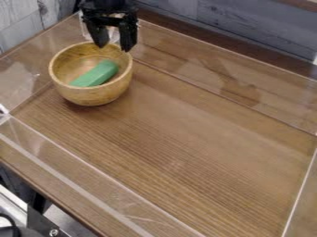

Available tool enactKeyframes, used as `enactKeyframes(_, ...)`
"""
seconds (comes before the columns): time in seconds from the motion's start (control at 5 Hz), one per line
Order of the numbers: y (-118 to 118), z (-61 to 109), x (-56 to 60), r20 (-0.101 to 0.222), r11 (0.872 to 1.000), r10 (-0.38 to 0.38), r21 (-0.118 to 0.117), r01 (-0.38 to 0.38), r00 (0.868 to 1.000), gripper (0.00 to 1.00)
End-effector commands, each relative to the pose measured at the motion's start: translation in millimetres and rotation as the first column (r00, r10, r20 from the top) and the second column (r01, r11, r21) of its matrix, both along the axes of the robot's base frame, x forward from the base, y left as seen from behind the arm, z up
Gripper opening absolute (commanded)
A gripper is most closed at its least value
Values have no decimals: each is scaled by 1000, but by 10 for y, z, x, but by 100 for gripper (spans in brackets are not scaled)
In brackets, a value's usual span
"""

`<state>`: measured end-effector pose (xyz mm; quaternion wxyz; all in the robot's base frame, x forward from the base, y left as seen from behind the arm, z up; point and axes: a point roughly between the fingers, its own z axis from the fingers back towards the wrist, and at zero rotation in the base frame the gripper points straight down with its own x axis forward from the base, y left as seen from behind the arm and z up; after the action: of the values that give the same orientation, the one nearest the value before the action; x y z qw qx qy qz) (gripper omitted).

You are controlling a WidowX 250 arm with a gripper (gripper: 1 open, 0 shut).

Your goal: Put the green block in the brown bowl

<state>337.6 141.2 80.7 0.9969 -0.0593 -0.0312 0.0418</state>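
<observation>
The green block point(95, 74) lies inside the brown bowl point(91, 91), resting tilted on its pale inner floor. The bowl stands on the wooden table at the upper left. My gripper point(109, 42) hangs just behind and above the bowl's far rim, black fingers pointing down. Its jaws stand open with a clear gap and nothing between them. It touches neither the block nor the bowl.
A wooden tabletop point(198, 139) with a raised clear border runs across the view. A grey plank wall point(247, 23) stands behind it. Dark metal fixtures point(25, 218) sit below the table's front left corner.
</observation>
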Motion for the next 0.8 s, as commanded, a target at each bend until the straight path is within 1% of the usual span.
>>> enactKeyframes(0.0,-41,117,59,36,1000,-10,14,10,999,100)
enactKeyframes(0.6,-119,85,61,24,1000,-9,-2,9,1000,100)
